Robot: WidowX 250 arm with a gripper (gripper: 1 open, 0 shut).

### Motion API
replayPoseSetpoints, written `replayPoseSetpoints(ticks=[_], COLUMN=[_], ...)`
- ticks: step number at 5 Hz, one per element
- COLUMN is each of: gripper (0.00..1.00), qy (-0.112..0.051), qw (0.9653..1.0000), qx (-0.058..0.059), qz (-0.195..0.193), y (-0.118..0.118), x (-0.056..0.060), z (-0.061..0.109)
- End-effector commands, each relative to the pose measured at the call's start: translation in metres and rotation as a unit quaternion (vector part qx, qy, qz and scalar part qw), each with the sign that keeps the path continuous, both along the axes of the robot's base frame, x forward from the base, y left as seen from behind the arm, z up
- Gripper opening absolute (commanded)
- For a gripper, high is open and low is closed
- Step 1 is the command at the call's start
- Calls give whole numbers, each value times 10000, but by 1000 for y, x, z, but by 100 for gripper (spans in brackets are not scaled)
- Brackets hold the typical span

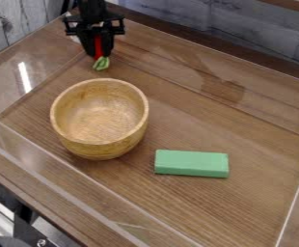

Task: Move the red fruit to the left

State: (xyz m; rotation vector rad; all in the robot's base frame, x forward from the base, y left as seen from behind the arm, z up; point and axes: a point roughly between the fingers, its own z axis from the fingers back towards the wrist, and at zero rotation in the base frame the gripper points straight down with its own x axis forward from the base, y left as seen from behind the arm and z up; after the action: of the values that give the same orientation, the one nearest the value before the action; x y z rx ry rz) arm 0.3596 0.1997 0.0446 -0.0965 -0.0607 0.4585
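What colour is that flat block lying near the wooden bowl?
Green, seen clearly in the camera view: the flat block.

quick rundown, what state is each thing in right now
gripper: pointing down over the fruit at the far left of the table; open or shut, cannot tell
red fruit: between the gripper's fingers, green cap at or near the table; held or released, cannot tell
wooden bowl: upright, empty
green block: lying flat, right of the bowl, apart from it

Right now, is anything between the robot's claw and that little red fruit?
Nothing visible: the gripper is directly over the red fruit, its fingers around it, at the table surface. The wooden bowl sits apart, nearer the camera.
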Motion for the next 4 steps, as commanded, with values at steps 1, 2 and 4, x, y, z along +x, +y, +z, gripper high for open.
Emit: replayPoseSetpoints(ticks=[1, 2, 4], gripper=[100, 100, 100], qy=[-275, -224, -168], qw=[9993, 9993, 9995], qx=[249, 251, 256], qz=[18, 138, 21], y=[21, 22, 18], x=[11, 12, 18], z=[28, 22, 4])
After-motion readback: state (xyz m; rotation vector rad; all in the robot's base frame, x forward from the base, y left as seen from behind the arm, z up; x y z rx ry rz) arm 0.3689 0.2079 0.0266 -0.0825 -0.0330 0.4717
